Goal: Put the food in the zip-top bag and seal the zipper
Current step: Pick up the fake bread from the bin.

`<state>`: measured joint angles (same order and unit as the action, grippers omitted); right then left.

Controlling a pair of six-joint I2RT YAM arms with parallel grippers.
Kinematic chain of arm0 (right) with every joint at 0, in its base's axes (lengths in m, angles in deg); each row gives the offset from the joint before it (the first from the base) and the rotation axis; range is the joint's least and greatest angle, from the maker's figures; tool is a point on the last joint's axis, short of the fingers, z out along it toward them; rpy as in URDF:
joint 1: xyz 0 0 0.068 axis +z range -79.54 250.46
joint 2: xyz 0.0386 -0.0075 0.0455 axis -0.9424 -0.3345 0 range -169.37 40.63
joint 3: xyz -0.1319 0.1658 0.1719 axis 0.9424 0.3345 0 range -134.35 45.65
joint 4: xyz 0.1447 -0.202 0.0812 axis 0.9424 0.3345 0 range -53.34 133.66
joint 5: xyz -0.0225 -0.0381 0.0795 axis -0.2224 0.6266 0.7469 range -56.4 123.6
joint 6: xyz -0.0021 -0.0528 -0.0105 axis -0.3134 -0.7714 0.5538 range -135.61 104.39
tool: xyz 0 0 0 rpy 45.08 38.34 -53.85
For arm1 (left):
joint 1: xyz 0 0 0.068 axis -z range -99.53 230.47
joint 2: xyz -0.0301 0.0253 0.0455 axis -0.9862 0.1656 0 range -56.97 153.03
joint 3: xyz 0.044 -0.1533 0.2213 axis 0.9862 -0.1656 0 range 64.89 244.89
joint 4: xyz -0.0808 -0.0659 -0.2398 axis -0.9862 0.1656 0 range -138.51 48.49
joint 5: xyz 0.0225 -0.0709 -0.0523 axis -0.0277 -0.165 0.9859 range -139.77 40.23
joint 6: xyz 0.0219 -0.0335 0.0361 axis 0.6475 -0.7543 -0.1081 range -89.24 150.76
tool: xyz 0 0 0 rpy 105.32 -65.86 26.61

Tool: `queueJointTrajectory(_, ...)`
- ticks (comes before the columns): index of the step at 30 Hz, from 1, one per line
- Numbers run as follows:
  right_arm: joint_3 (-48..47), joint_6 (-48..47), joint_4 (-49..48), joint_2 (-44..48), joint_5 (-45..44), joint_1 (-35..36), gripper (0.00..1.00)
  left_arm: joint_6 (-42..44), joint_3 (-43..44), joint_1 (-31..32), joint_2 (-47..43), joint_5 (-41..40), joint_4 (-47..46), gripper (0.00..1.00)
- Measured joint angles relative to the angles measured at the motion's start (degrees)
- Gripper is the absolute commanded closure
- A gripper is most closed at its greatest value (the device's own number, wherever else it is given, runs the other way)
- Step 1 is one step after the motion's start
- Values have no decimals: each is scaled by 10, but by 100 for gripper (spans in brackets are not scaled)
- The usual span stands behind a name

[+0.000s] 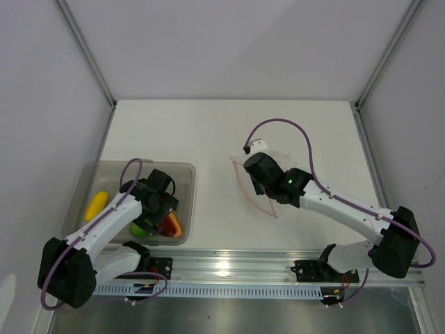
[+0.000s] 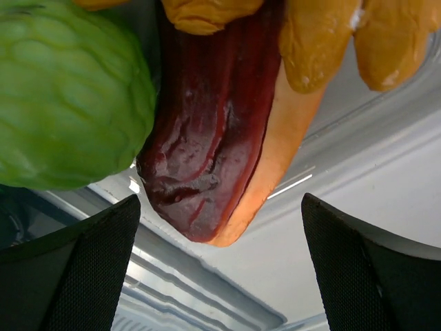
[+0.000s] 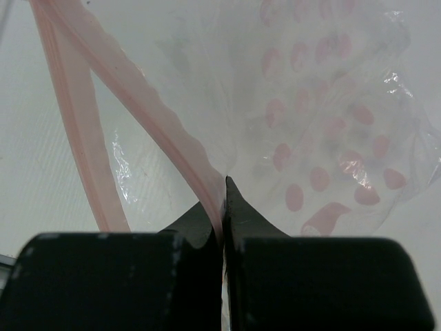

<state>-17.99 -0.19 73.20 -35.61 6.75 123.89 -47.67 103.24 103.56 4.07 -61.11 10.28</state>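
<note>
Top view: the left gripper hangs over the bin at the left of the table. A yellow piece, green fruit and slice sit inside. The right gripper is holding the bag up, mid-table.

Left wrist: jaws spread wide and empty. The slice's tip is just ahead between the fingers, with the green fruit against its left and orange pieces above.

Right wrist: jaws pinched tight on the zipper, and the bag's pink-dotted panel lies just beyond.
</note>
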Motion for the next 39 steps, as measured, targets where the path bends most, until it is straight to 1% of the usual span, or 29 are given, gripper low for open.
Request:
queueJointTrajectory(4, 0, 0, 0, 0, 0, 0, 100, -17, -9, -12, 9, 2, -8, 1)
queueJointTrajectory(12, 5, 0, 0, 5, 0, 0, 100, -51, -7, -18, 87, 16, -11, 0)
queueJointTrajectory(19, 10, 0, -1, 5, 0, 0, 100, -58, -7, -19, 136, 32, -34, 1)
queueJointTrajectory(21, 10, 0, -1, 5, 0, 0, 100, -58, -7, -19, 138, 35, -39, 3)
queueJointTrajectory(23, 10, 0, -1, 5, 0, 0, 100, -58, -7, -21, 139, 36, -41, 7)
queueJointTrajectory(24, 10, 0, -1, 5, 0, 0, 100, -58, -7, -21, 139, 37, -43, 13)
queueJointTrajectory(26, 11, 0, -2, 5, 0, 0, 100, -59, -8, -21, 139, 40, -46, 21)
queueJointTrajectory(27, 12, 0, -2, 6, 0, 0, 100, -61, -9, -21, 139, 41, -48, 22)
queueJointTrajectory(31, 13, 0, -3, 6, 0, 0, 100, -61, -14, -22, 133, 43, -54, 35)
queueJointTrajectory(32, 13, 0, -3, 7, 0, 0, 100, -61, -15, -22, 131, 43, -55, 45)
queueJointTrajectory(35, 13, 0, -4, 8, 0, 1, 100, -60, -22, -22, 118, 41, -56, 56)
queueJointTrajectory(37, 13, 0, -4, 8, 0, 1, 100, -60, -27, -22, 102, 40, -57, 59)
queueJointTrajectory(38, 13, 0, -4, 8, 0, 1, 100, -59, -30, -22, 91, 40, -56, 65)
queueJointTrajectory(39, 13, 0, -4, 8, 0, 1, 100, -57, -31, -22, 80, 40, -52, 69)
